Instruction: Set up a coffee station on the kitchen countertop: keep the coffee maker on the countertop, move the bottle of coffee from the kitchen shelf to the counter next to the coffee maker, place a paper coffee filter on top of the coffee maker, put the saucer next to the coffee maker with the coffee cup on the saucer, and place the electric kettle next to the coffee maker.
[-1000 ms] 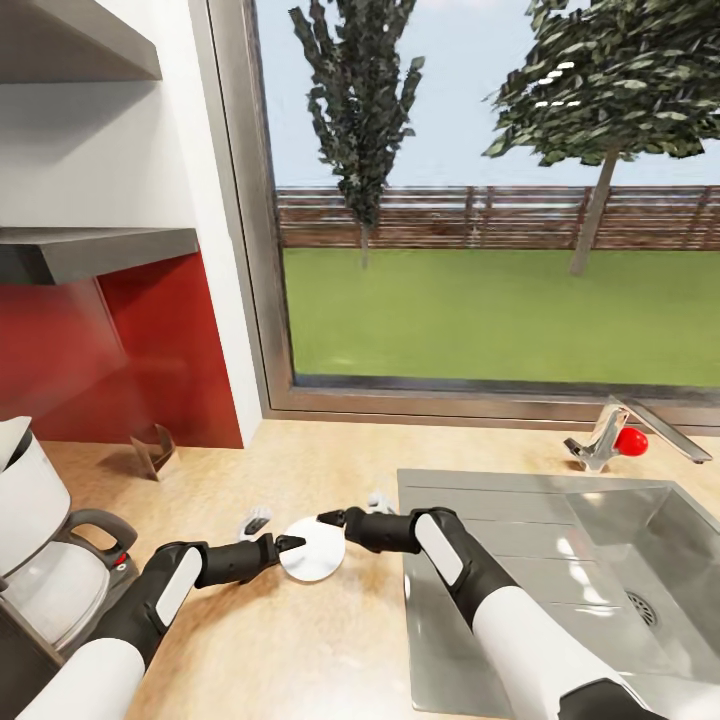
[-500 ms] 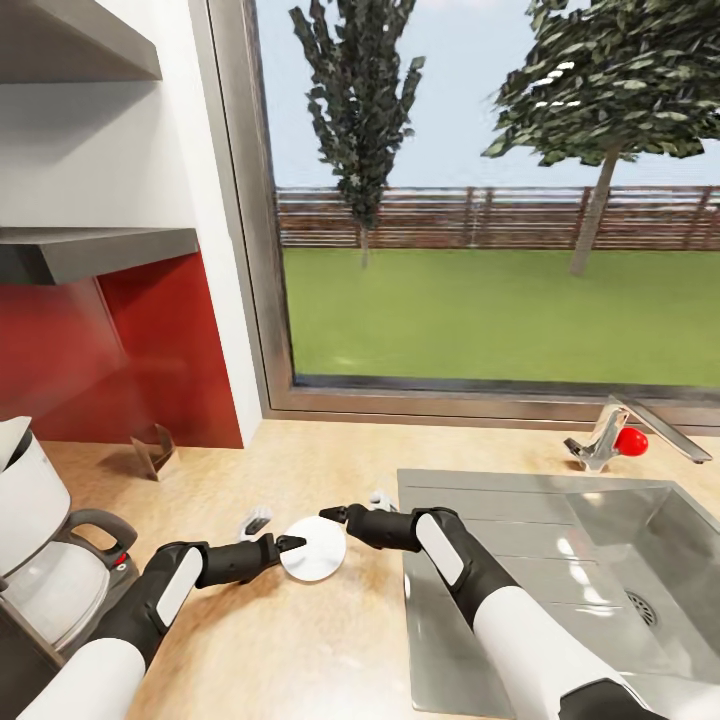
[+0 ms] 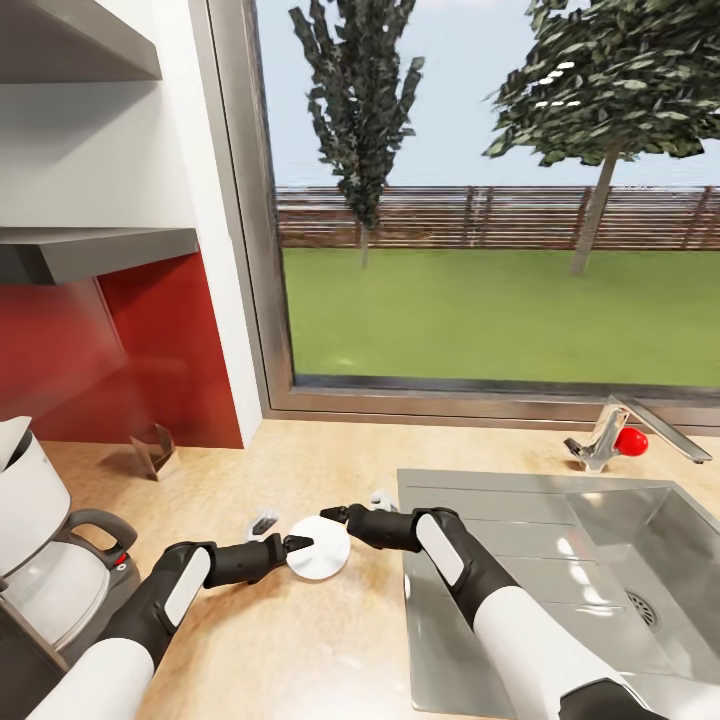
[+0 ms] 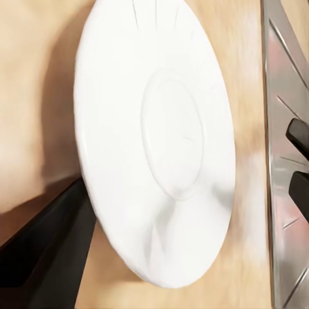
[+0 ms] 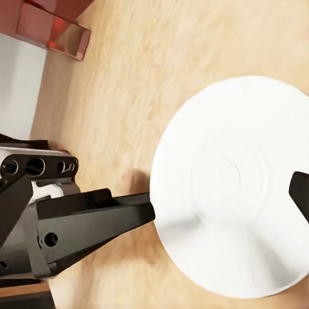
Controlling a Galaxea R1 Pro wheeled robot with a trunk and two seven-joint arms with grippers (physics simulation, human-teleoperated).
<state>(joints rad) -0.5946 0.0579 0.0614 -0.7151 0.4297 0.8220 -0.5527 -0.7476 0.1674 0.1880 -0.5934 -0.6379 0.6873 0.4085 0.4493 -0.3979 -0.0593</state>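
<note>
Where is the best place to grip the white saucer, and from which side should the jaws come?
Probably at its thin rim, from the side: the saucer is a flat disc, tilted here, so one finger can go under and one over, as the left gripper does.

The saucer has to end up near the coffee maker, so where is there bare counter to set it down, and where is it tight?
Bare kitchen countertop runs between the coffee maker and the sink, nearer the camera than the saucer. More lies toward the window, beside the small stand. It is tight around the saucer, where the left gripper and right gripper meet.
</note>
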